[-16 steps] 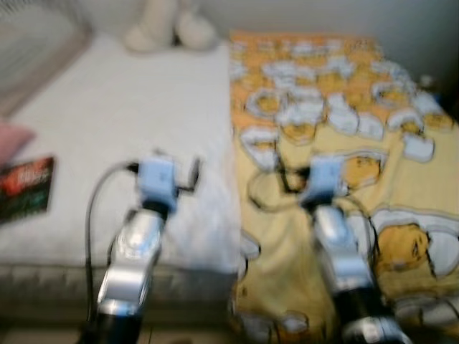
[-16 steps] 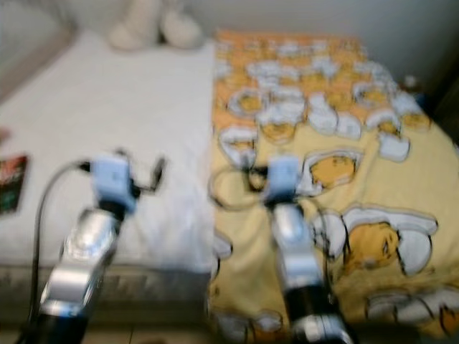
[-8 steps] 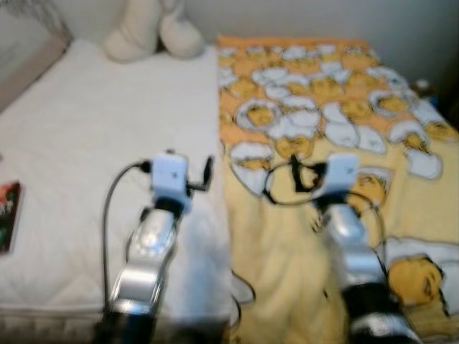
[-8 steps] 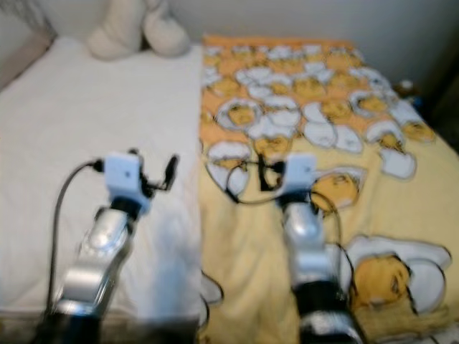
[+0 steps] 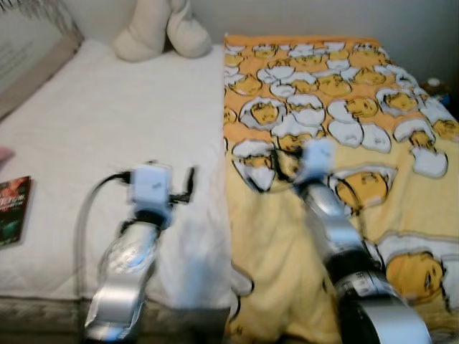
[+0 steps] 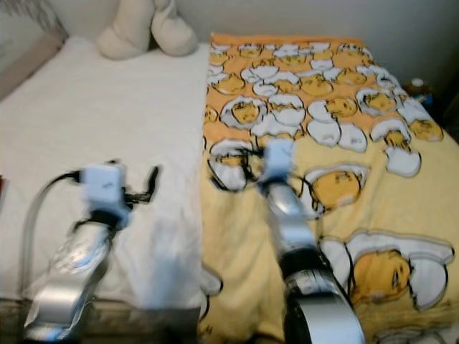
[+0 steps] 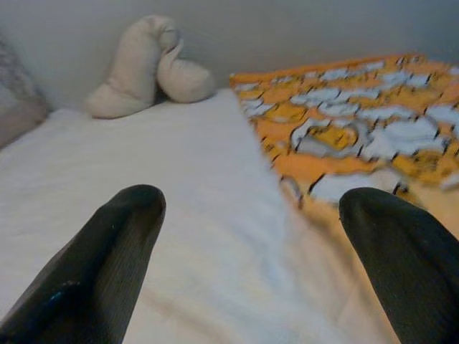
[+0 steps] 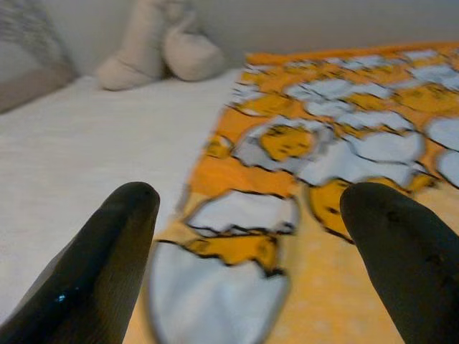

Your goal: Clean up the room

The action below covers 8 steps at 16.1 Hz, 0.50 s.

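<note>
Blanket [image 5: 337,143]: yellow/orange with a repeating white-and-yellow cartoon egg print, spread flat over the right half of the bed. Its left edge runs roughly down the bed's midline; the lower left part is rumpled and drapes over the near edge.

Sheet [image 5: 122,122]: white, quilted, bare on the left half, mostly smooth.

Pillow [image 5: 161,29]: cream, curved, lumpy, at the head of the bed against the wall, just left of the blanket's top corner.

Book [image 5: 13,211]: dark cover with red, lying flat at the sheet's left edge.
</note>
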Motion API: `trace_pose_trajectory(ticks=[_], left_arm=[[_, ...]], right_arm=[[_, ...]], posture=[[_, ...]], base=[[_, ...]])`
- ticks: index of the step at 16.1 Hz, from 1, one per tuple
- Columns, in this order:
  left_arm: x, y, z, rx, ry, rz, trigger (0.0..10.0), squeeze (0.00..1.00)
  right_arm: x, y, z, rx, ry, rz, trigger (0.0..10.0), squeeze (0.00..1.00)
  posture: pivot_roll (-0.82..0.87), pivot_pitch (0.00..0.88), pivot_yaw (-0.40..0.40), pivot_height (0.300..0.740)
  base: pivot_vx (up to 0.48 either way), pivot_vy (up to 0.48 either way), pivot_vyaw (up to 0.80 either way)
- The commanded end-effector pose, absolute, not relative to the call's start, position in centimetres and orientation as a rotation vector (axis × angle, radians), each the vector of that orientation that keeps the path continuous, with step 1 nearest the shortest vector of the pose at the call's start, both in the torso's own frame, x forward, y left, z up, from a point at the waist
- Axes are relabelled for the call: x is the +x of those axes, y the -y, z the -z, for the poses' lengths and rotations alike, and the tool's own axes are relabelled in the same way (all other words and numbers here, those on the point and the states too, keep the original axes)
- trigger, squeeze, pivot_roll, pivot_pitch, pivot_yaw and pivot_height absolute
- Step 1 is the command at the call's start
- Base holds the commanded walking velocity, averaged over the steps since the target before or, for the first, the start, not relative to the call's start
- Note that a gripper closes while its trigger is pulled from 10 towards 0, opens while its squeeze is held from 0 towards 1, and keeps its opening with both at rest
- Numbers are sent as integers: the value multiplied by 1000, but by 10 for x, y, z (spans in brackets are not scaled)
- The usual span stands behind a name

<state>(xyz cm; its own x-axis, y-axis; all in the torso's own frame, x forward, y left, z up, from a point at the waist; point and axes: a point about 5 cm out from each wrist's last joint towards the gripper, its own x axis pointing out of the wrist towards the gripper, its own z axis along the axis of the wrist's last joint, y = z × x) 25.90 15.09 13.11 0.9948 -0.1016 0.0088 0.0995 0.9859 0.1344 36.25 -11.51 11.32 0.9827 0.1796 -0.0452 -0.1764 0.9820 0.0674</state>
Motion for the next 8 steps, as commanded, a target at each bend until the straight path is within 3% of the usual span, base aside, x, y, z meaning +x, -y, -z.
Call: trace_pose_trajectory(ticks=[1, 3, 6, 8], left_arm=[[251, -155, -134, 147, -2, 98, 10000, 0], [226, -170, -135, 173, -51, 69, 10000, 0], [215, -175, -136, 180, -69, 51, 10000, 0], [212, -173, -135, 168, -78, 31, 10000, 0]], right_arm=[[365, 120, -107, 51, -85, -159, 10000, 0], [372, 127, -103, -18, -135, -118, 10000, 0], [374, 129, -104, -34, -153, -100, 10000, 0], [376, 130, -111, -1, -97, -83, 10000, 0]], posture=[[135, 112, 52, 721], [203, 191, 53, 721], [225, 211, 41, 721], [199, 179, 1, 721]], base=[[0, 0, 0], [0, 0, 0], [0, 0, 0], [0, 0, 0]])
